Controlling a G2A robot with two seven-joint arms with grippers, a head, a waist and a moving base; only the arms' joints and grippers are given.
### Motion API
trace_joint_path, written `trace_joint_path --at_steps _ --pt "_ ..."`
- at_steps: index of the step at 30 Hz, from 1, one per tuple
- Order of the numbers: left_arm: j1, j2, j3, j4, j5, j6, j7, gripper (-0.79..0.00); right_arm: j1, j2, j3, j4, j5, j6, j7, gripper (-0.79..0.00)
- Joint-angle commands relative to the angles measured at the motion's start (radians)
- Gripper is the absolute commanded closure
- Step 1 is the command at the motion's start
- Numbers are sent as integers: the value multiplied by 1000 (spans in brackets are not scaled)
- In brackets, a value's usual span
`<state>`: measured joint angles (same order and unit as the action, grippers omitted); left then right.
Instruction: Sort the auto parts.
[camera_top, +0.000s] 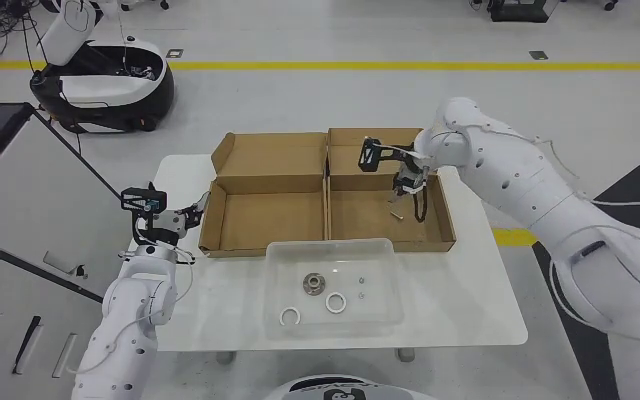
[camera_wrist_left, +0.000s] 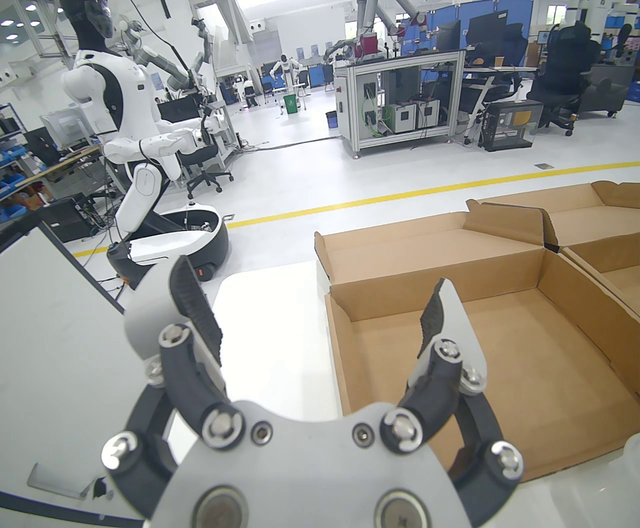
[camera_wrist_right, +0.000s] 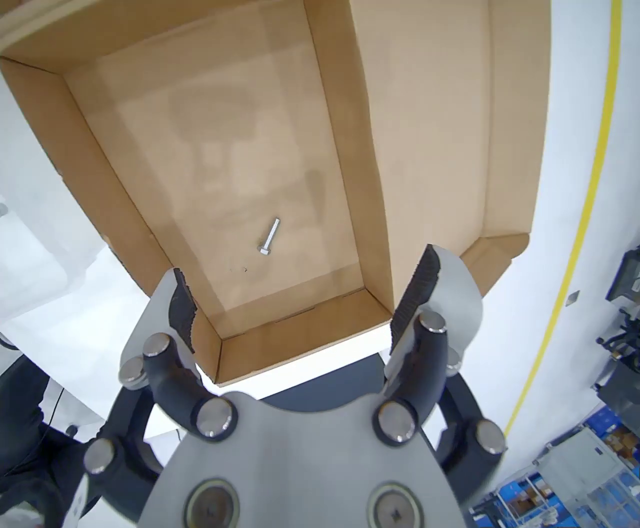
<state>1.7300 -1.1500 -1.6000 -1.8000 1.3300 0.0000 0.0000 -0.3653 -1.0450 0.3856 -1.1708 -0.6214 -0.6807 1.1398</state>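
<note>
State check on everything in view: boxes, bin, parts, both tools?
left box: lid open
right box: lid open, one bolt inside
bolt: lying flat on the box floor
clear bin: holds a metal ring, two white rings and smaller bits
left tool: open, empty
right tool: open, empty, above the right box

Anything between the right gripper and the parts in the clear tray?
Only walls: the front wall of the right box and the clear tray's rim lie between the open right gripper and the metal ring and white rings. Nothing visible blocks the way above.
</note>
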Motion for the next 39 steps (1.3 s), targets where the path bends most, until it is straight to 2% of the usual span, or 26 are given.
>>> trace_joint_path --at_steps 1,12,20,26,32,39 --pt "0 0 0 0 0 0 0 -785 -6 26 11 -74 29 8 7 -785" --pt "0 0 0 0 0 0 0 -785 21 176 -5 -489 223 82 82 -785" --pt "0 0 0 0 0 0 0 -785 109 239 -129 -651 338 120 120 -785" --pt "0 0 0 0 0 0 0 -785 161 252 -216 -717 398 126 125 -785" --pt "0 0 0 0 0 0 0 -785 106 239 -216 -773 392 156 155 -785" --pt "0 0 0 0 0 0 0 -785 11 203 -216 -755 316 180 180 -785"
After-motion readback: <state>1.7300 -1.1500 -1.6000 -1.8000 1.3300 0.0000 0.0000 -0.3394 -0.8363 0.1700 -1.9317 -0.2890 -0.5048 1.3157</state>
